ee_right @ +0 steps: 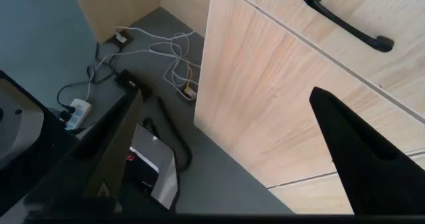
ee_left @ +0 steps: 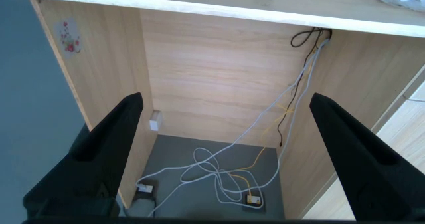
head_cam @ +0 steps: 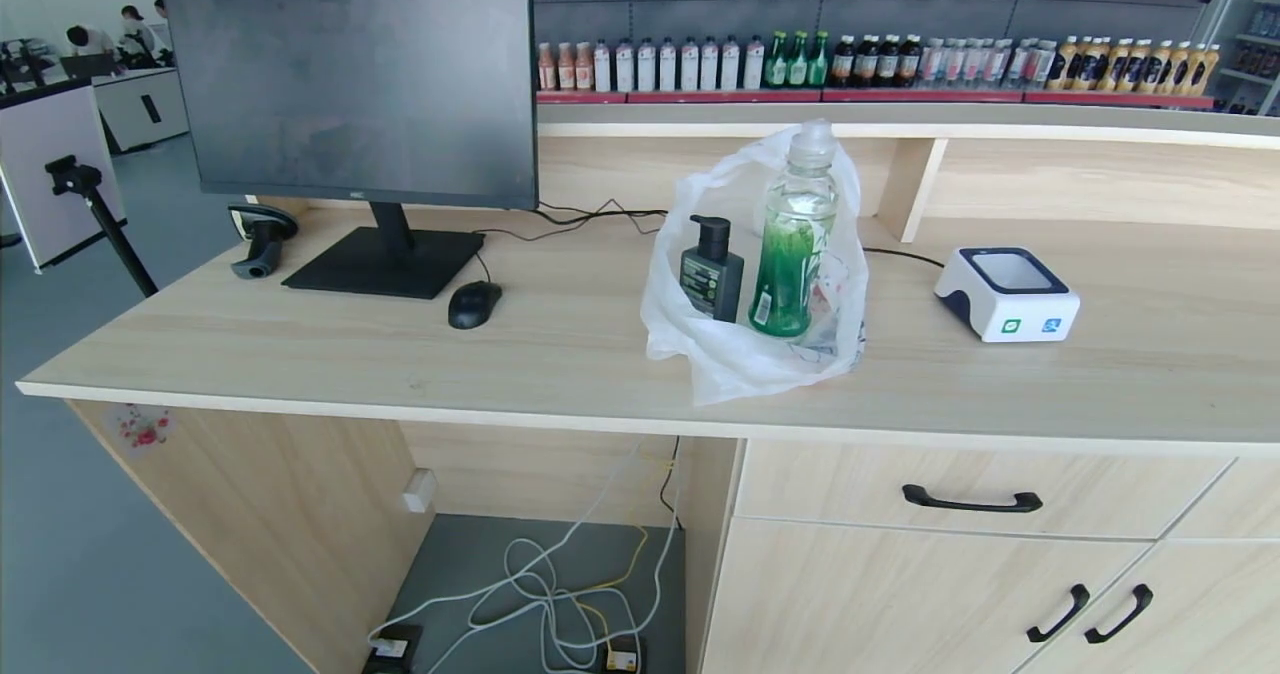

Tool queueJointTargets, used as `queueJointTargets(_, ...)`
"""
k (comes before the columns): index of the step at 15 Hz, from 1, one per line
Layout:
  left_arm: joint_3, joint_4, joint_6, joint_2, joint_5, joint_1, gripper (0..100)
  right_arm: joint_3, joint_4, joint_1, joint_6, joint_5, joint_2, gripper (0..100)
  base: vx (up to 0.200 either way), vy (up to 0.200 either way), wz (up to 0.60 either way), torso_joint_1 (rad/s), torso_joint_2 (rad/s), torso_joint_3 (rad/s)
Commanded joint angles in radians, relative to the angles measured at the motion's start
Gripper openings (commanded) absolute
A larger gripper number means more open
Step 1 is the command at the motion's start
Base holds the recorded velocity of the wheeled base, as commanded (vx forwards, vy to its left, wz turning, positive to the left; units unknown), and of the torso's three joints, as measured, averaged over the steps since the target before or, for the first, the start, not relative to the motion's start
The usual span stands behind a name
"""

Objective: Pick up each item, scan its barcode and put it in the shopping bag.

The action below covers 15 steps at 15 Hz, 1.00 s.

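Looks done: green bottle (head_cam: 795,244), pump bottle (head_cam: 712,276) already in bag (head_cam: 740,369); left gripper (ee_left: 226,111) and right gripper (ee_right: 226,96) spread wide, empty.

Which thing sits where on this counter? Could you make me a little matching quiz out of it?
Things:
1 tall green bottle
2 mouse
3 white scanner

Places:
A beside the monitor stand
B right of the bag, apart from it
C standing inside the bag

Pairs: 1-C, 2-A, 3-B
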Motion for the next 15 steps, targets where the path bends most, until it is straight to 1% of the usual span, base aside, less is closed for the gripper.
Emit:
queueJointTargets(1, 0.0, -0.001, 0.0, 0.001, 0.0, 0.001, 100, -0.005, 0.026, -0.232, -0.002, 0.006, -0.055, 100, 0.0, 0.0, 0.0, 0.0, 0.0, 0.0)
queueJointTargets(2, 0.0, -0.001, 0.0, 0.001, 0.0, 0.001, 100, -0.006, 0.028, -0.43, -0.009, 0.021, -0.046, 100, 0.0, 0.0, 0.0, 0.0, 0.0, 0.0)
queueJointTargets(3, 0.0, -0.001, 0.0, 0.001, 0.0, 0.001, 100, -0.005, 0.03, -0.5, -0.012, 0.052, -0.062, 100, 0.0, 0.0, 0.0, 0.0, 0.0, 0.0)
queueJointTargets(5, 0.0, -0.001, -0.002, 0.001, 0.0, 0.001, 100, -0.005, 0.03, -0.545, -0.002, 0.055, -0.167, 100, 0.0, 0.0, 0.0, 0.0, 0.0, 0.0)
queueJointTargets(6, 0.0, -0.001, 0.0, 0.001, 0.001, 0.001, 100, -0.005, 0.03, -0.571, -0.007, 0.056, -0.186, 100, 0.0, 0.0, 0.0, 0.0, 0.0, 0.0)
queueJointTargets(7, 0.0, -0.001, 0.0, 0.001, 0.001, 0.001, 100, -0.005, 0.03, -0.614, -0.006, 0.056, -0.213, 100, 0.0, 0.0, 0.0, 0.0, 0.0, 0.0)
queueJointTargets(9, 0.0, 0.0, 0.0, 0.001, 0.001, 0.001, 100, -0.005, 0.03, -0.73, 0.017, 0.058, -0.24, 100, 0.0, 0.0, 0.0, 0.0, 0.0, 0.0)
queueJointTargets(11, 0.0, -0.001, 0.0, 0.001, 0.0, -0.001, 100, -0.003, 0.026, -0.738, 0.028, 0.062, -0.255, 100, 0.0, 0.0, 0.0, 0.0, 0.0, 0.0)
queueJointTargets(13, 0.0, -0.001, 0.0, 0.001, 0.001, 0.001, 100, 0.018, 0.017, -0.726, 0.192, 0.09, -0.261, 100, 0.0, 0.0, 0.0, 0.0, 0.0, 0.0)
queueJointTargets(14, 0.0, -0.001, 0.0, 0.001, 0.001, 0.001, 100, 0.023, 0.016, -0.723, 0.205, 0.094, -0.263, 100, 0.0, 0.0, 0.0, 0.0, 0.0, 0.0)
queueJointTargets(15, 0.0, 0.0, 0.0, 0.001, 0.0, 0.001, 100, 0.024, 0.01, -0.675, 0.168, 0.107, -0.327, 100, 0.0, 0.0, 0.0, 0.0, 0.0, 0.0)
